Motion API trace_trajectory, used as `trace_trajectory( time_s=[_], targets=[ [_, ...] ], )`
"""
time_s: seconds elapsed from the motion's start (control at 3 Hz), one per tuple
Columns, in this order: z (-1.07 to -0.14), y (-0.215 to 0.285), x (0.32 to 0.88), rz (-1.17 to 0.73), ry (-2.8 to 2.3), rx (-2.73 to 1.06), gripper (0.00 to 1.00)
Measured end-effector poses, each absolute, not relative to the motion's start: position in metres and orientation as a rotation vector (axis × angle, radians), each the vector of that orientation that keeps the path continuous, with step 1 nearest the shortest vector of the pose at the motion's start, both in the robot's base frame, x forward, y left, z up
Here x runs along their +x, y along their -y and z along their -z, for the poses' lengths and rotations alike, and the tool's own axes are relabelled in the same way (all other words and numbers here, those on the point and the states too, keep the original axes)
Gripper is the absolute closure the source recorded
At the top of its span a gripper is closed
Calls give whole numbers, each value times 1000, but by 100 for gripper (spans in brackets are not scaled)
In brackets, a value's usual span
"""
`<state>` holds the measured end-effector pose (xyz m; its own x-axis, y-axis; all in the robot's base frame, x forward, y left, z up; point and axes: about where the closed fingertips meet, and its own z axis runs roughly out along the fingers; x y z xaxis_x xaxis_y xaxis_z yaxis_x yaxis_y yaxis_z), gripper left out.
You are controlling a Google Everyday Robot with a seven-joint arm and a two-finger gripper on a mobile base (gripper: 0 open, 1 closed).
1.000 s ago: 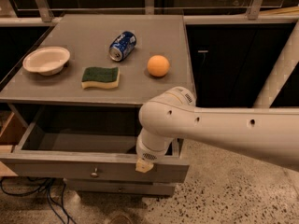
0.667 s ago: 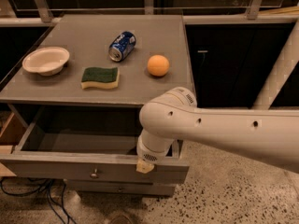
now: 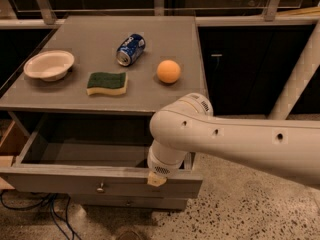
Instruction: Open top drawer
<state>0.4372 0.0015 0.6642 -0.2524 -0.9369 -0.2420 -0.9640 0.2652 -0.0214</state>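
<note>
The top drawer [image 3: 60,180] stands pulled out from the grey cabinet. Its wide front panel carries a small round metal knob [image 3: 100,187], and its shallow grey box is open to view and looks empty. My white arm reaches in from the right and bends down over the drawer's right end. My gripper [image 3: 156,178] is at the top edge of the front panel, right of the knob. Only its tan tip shows below the wrist.
On the cabinet top [image 3: 165,96] lie a white bowl [image 3: 48,65], a green sponge [image 3: 107,83], a blue soda can [image 3: 130,49] on its side and an orange [image 3: 168,71]. A lower drawer front [image 3: 127,202] shows beneath. Cables [image 3: 50,216] lie on the floor at the left.
</note>
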Motion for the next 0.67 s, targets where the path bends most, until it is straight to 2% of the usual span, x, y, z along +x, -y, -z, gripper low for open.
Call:
trace_trajectory(
  time_s=[0.67],
  targets=[
    [-674,5,430,-165,-2351,-1757,100]
  ],
)
